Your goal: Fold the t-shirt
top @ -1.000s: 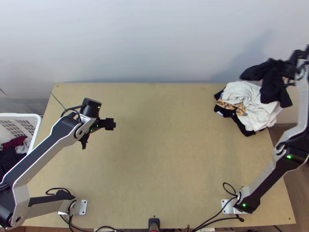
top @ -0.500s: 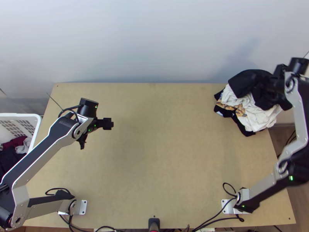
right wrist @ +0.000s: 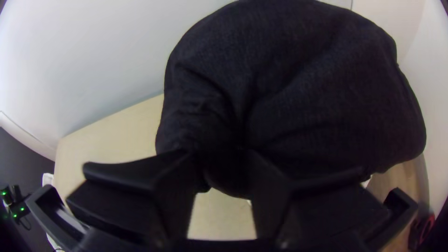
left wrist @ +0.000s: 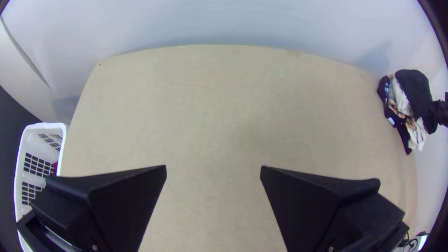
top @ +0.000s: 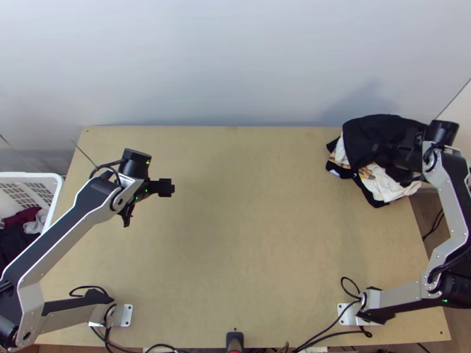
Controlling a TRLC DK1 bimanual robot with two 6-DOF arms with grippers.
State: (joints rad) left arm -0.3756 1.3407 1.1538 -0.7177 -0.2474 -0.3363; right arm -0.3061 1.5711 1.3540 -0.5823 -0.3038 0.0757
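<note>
In the top view my left gripper [top: 148,203] is over the table's left half, holding nothing; the left wrist view shows the left gripper [left wrist: 213,167] with its fingers wide apart. My right gripper [top: 402,155] is at the table's far right corner. A black garment [top: 371,134] is bunched in it and drapes over a pile of clothes. In the right wrist view the black cloth [right wrist: 289,84] is pinched between the fingers of the right gripper [right wrist: 221,156] and bulges out beyond them. Whether it is a t-shirt I cannot tell.
Under the black garment lies a pile with a white cloth [top: 385,187], a patterned piece and dark fabric. A white basket [top: 57,191] with clothes stands off the table's left edge. Bare tabletop [top: 247,223] spans the middle.
My right gripper has come left and toward the near edge with the black garment, which now covers more of the white cloth. The left arm has barely moved.
</note>
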